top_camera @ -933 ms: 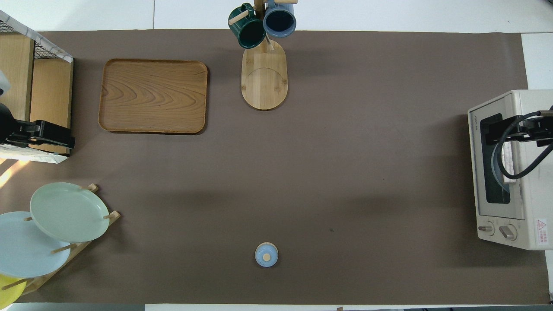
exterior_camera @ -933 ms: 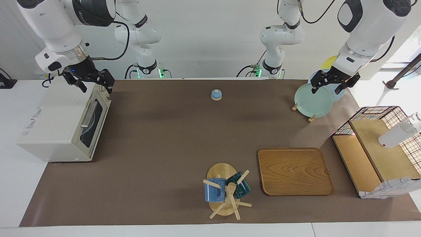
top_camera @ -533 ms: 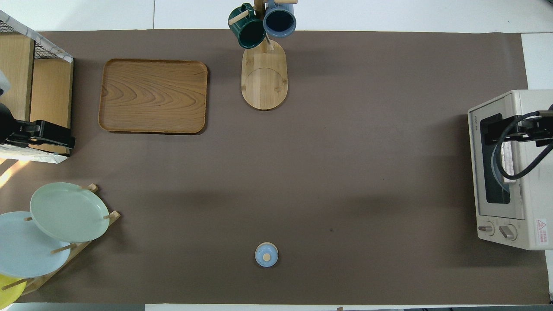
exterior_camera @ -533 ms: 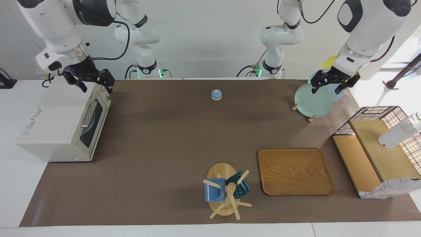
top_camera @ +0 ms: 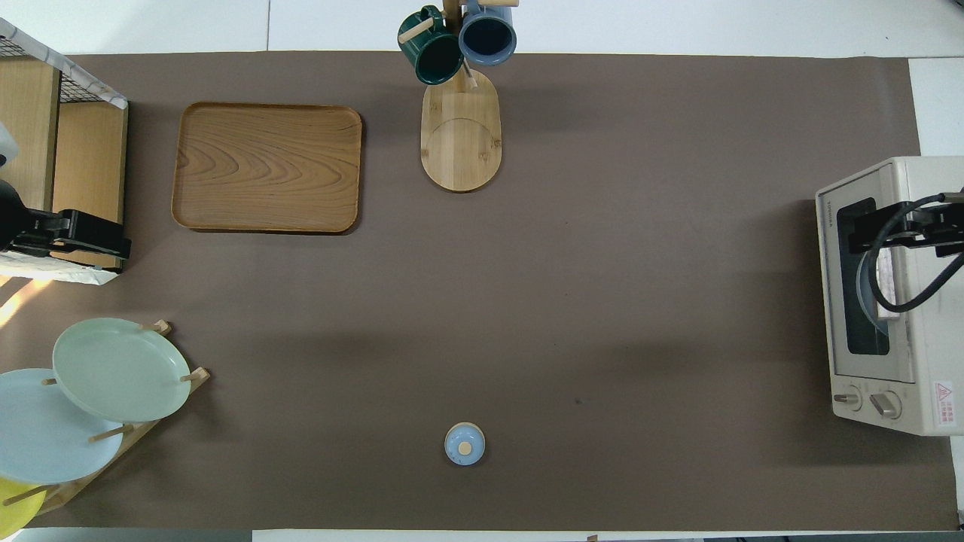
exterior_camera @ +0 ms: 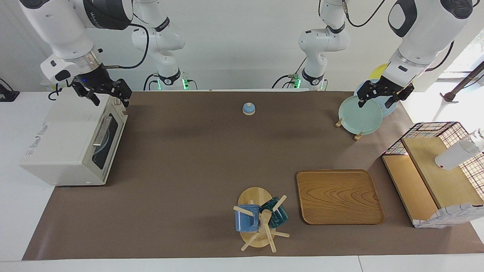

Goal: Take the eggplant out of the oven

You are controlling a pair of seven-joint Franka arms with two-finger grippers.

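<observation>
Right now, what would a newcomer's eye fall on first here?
The cream oven at the right arm's end of the table, door shut, with the right gripper hovering over its top edge. Next, the wooden tray and the mug tree, both farther from the robots. The left gripper waits beside the plate rack.

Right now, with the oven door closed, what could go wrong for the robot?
1. The right gripper hangs over the oven's top edge, not at the bar handle; it may catch the top edge on the way down.
2. A hard pull on the handle could slide the oven.
3. The eggplant cannot be seen through the glass door, so reaching in will be partly blind.
</observation>
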